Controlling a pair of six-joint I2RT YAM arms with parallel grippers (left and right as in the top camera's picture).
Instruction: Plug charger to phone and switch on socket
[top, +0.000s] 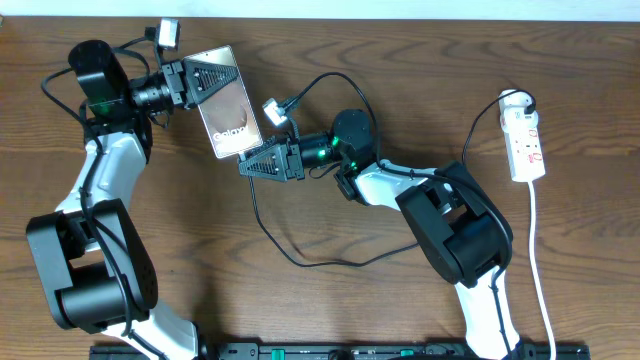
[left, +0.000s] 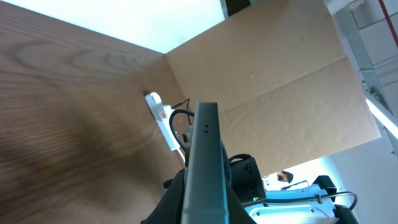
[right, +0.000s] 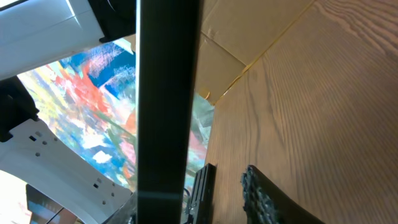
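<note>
- Clamping the phone (top: 230, 115) far left, the left gripper (top: 215, 75) could let it twist under plug pressure.
- At its near end, the right gripper (top: 250, 163): grip unclear; the charger (top: 300, 260) might miss.
- Far right, the socket (top: 526, 140) lies untouched.

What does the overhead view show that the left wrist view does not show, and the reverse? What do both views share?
Only overhead: the flat face of the phone with its white lettering, the long loop of the charger on the table, and the white cord running down from the socket. Only left wrist: the phone's thin edge seen end-on, and a cardboard wall behind the table. Both: the phone held in the left gripper, the socket lying far from it, and the wooden table.
</note>
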